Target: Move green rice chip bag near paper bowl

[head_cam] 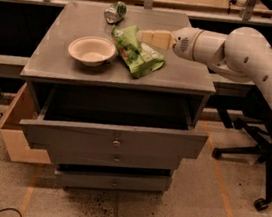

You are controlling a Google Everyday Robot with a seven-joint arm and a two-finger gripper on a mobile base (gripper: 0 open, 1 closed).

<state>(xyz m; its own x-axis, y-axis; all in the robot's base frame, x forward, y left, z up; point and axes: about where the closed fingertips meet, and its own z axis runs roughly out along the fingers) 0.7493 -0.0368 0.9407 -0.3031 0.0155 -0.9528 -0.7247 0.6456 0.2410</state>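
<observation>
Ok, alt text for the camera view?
A green rice chip bag lies on a grey drawer cabinet beside a paper bowl, the gripper at its far edge. A crushed can sits behind; the top drawer is open.

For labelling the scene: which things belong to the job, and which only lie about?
Job: green rice chip bag; paper bowl beside it; gripper at the bag's far end.
Lying about: crushed can at the back; open drawer; office chair.

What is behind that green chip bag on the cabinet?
A crushed can lies behind the green rice chip bag, near the back edge of the cabinet top. The gripper is at the bag's far end. The surface under the bag is covered.
</observation>
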